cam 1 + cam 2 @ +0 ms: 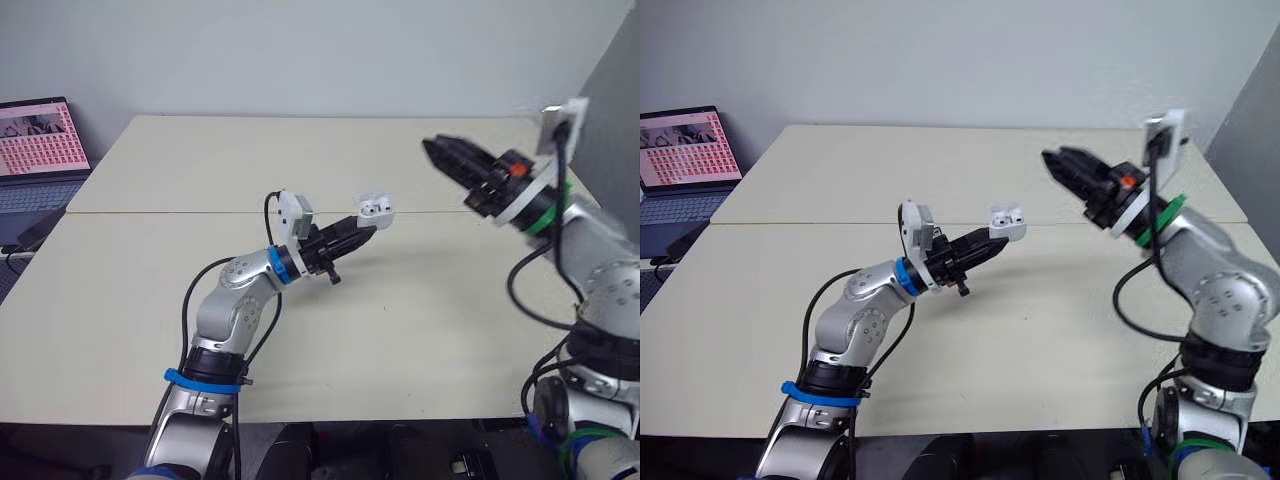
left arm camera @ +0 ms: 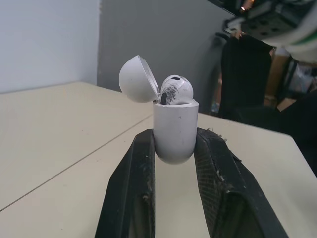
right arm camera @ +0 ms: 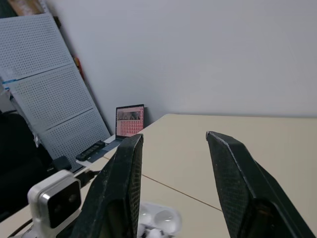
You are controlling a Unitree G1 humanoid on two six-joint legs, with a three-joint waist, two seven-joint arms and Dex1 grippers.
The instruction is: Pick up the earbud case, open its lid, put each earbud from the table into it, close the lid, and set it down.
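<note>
- While the left gripper (image 1: pixel 365 231) clamps the earbud case (image 2: pixel 174 131) by its lower body, the case hangs in the air over the middle of the table (image 1: pixel 420 330).
- Its lid (image 2: pixel 137 79) is swung back, so picking up and opening look done to me.
- One earbud (image 2: pixel 176 89) sits in the case. I can't make out whether a second is seated beside it, though I spot none lying on the table.
- The right gripper (image 3: pixel 173 135) hovers raised, near the case on its right, fingers spread with nothing between them.
- What seems left: seat any missing earbud, close the lid, and set the case down.
</note>
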